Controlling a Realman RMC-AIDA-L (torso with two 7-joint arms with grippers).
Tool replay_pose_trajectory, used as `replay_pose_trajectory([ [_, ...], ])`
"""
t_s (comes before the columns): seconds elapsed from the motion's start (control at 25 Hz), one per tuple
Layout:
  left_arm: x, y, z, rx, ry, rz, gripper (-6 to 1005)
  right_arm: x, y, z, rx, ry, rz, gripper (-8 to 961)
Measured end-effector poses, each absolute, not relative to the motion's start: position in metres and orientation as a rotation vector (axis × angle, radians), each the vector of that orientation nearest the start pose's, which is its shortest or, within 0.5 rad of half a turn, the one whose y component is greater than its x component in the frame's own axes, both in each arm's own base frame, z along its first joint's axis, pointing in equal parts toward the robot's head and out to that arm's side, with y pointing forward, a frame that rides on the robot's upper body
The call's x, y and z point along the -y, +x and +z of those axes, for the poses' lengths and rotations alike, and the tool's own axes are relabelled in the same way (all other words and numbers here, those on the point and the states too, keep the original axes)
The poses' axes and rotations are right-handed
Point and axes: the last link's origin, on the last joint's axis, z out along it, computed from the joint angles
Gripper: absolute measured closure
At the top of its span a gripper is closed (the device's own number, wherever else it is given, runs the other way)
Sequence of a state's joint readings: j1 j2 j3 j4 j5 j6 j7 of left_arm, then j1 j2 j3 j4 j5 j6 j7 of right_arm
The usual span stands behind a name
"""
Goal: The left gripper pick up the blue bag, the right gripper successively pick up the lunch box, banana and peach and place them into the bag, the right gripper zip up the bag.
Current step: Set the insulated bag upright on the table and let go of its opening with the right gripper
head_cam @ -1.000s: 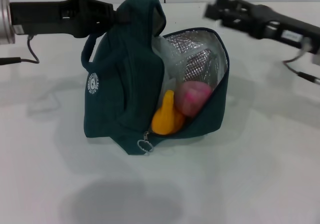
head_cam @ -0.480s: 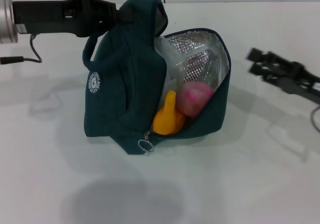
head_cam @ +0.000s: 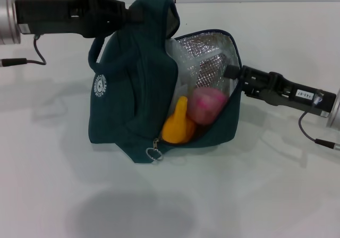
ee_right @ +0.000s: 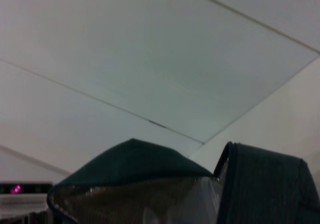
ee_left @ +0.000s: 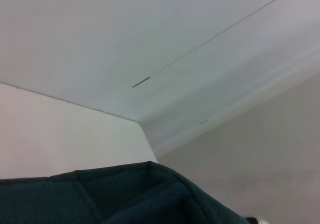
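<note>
While the blue bag (head_cam: 138, 89) sits on the white tabletop (head_cam: 255, 185) with its mouth gaping toward the robot's right, the left gripper (head_cam: 130, 16) is clenched on the bag's top, at the peak of the fabric beside one loop handle (head_cam: 94, 52), with its jaws buried in the cloth. The arm reaches in from the robot's left, level above the tabletop. The bag leans slightly, its round white logo (head_cam: 99, 86) facing the camera and the ring-pull zipper (head_cam: 154, 153) hanging at the low front corner, just touching the tabletop.

Inside the open mouth the silver lining (head_cam: 210, 52) shows, with the clear lunch box (head_cam: 183, 70) standing against it at the back, hard to make out. The banana (head_cam: 178, 124) pokes up at the front of the opening, and the peach (head_cam: 206, 104) rests just beside it, touching it and lying against the bag's right wall.

The right gripper (head_cam: 234, 72) comes in from the robot's right and sits at the right rim of the bag's opening, above the peach; its jaws are open.

The left wrist view shows only a fold of the dark teal fabric under a pale ceiling; the right wrist view shows the bag's rim and lining close up
</note>
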State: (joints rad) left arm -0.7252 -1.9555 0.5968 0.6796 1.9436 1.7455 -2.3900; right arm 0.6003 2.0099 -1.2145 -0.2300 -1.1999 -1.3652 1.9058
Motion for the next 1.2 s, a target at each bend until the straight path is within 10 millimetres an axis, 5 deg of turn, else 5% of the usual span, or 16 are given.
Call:
replay_pose_trajectory([
  [0.28,-0.377,-0.196,0.068,1.705,-2.56,-0.988,966,-0.341,0.243,-0.04,-1.696,-2.325,1.193,160],
  [0.52,-0.377,-0.195,0.068,1.704,-2.565,-0.984,966,-0.341,0.24,-0.038,-1.677,-2.343,1.206,399],
  [0.6,-0.377,-0.195,0.068,1.703,-2.568,-0.983,966,-0.341,0.24,-0.038,-1.676,-2.344,1.207,601],
  [0.84,-0.377,-0.194,0.067,1.702,-2.577,-0.98,966,-0.337,0.239,-0.036,-1.671,-2.349,1.243,670],
  [1.2,-0.373,-0.186,0.072,1.801,-2.618,-0.932,966,-0.331,0.241,0.013,-1.529,-2.318,1.527,760],
])
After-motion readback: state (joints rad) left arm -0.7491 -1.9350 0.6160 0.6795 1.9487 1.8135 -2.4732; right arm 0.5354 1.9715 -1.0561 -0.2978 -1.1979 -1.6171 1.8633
